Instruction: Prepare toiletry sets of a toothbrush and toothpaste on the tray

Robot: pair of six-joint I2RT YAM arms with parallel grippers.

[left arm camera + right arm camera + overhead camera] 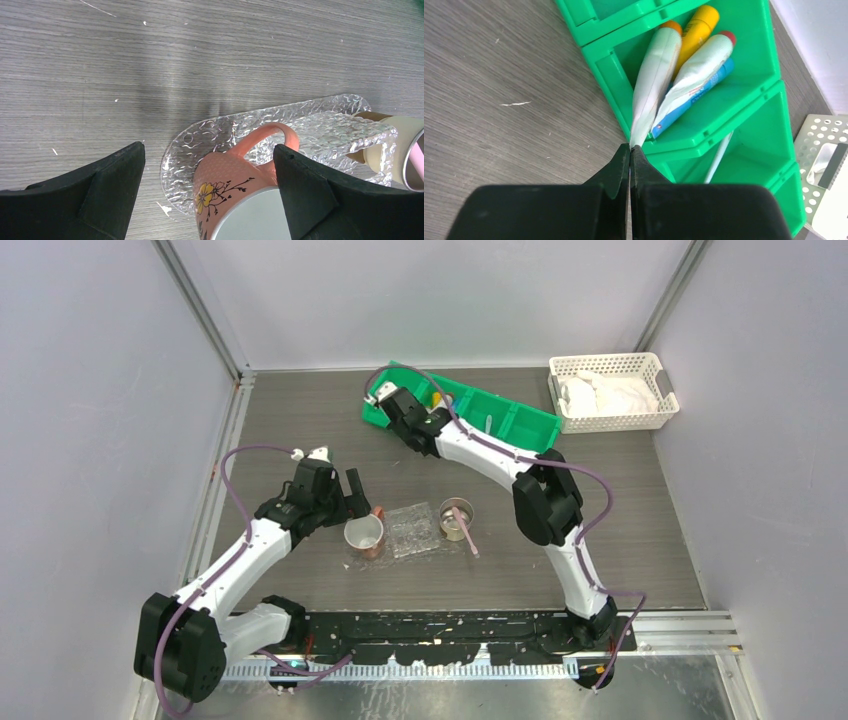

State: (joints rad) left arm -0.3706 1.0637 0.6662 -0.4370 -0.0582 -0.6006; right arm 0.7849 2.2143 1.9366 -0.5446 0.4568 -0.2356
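Note:
My right gripper [630, 147] is shut on the flat tail of a pale toothpaste tube with an orange cap [655, 70]. The tube lies in an inner compartment of the green bin [609, 67] with a yellow-orange tube [698, 25], a white red-capped tube [700, 65] and a blue tube [709, 82]. A pale toothbrush handle [720, 156] shows in the neighbouring compartment. The see-through tray [413, 530] lies mid-table. A pink toothbrush [467, 535] stands in a beige cup [456, 517] at its right end. My left gripper [207, 155] is open beside a pink mug [227, 192] at the tray's [325, 125] left end.
The green bin [470, 410] lies at the back of the table. A white lattice basket [612, 390] with white cloth stands at the back right. Grey walls close in the left, back and right sides.

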